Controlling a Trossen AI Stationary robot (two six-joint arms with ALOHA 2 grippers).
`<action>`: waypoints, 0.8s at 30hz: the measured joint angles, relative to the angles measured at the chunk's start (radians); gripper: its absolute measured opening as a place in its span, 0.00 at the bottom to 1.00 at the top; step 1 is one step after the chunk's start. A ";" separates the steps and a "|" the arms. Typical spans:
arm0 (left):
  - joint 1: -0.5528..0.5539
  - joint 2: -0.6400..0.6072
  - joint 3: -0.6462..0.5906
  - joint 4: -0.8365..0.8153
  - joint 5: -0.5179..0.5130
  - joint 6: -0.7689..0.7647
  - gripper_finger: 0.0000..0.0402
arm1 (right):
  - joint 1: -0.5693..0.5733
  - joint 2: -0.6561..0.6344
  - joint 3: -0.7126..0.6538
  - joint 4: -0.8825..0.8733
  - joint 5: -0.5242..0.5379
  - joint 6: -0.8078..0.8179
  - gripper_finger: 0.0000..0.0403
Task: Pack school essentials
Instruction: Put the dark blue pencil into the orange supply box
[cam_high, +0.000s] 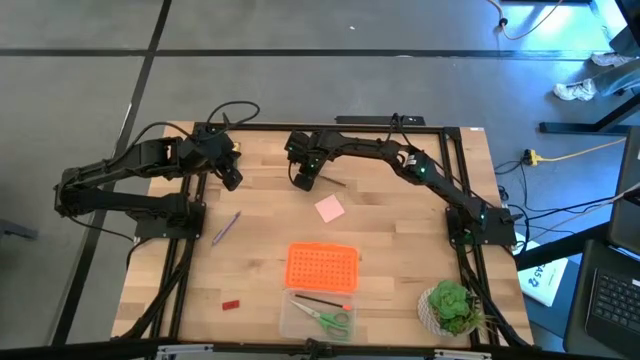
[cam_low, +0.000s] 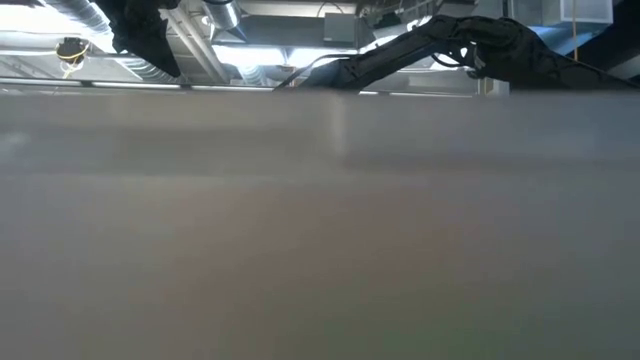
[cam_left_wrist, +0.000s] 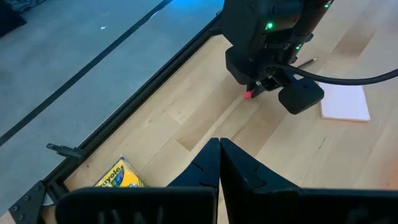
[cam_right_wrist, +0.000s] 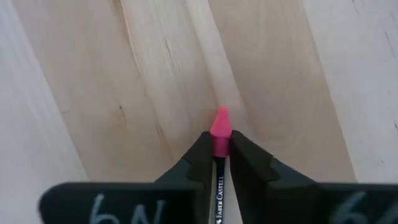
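Observation:
A black pencil (cam_high: 338, 183) with a pink eraser tip (cam_right_wrist: 221, 121) lies on the wooden table at the far middle, with my right gripper (cam_high: 303, 182) shut on it. My left gripper (cam_left_wrist: 219, 146) hangs shut and empty above the table's far left. Below it lies a yellow crayon box (cam_left_wrist: 118, 176). A pink square pad (cam_high: 330, 209) lies flat near the pencil. A purple pencil (cam_high: 226, 227) and a tiny red block (cam_high: 232, 303) lie farther left. Green-handled scissors (cam_high: 333, 320) and a black pencil with a red end (cam_high: 320, 301) lie in a clear box (cam_high: 292, 322). My right gripper pinches the pencil between its two fingers (cam_right_wrist: 198, 155) just behind the eraser end (cam_right_wrist: 220, 148). The fingers come steeply from above, one on each side of the shaft. The pink tip sticks out past the fingertips, and the rest of the pencil (cam_left_wrist: 306, 61) lies on the table.
An orange perforated lid (cam_high: 322, 266) lies at the near middle, just beyond the clear box. A potted green plant (cam_high: 450, 308) stands at the near right corner. A black frame (cam_left_wrist: 149, 81) runs along the table's edges.

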 joint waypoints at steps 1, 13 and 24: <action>0.000 0.000 0.000 0.000 0.000 0.000 0.00 | 0.000 0.000 0.000 -0.001 0.000 -0.003 0.10; 0.000 0.000 0.000 0.000 0.000 0.006 0.00 | -0.006 -0.001 0.008 -0.011 -0.032 -0.001 0.09; 0.000 0.000 0.000 0.000 0.000 0.007 0.00 | -0.018 -0.001 0.116 -0.115 -0.061 0.001 0.08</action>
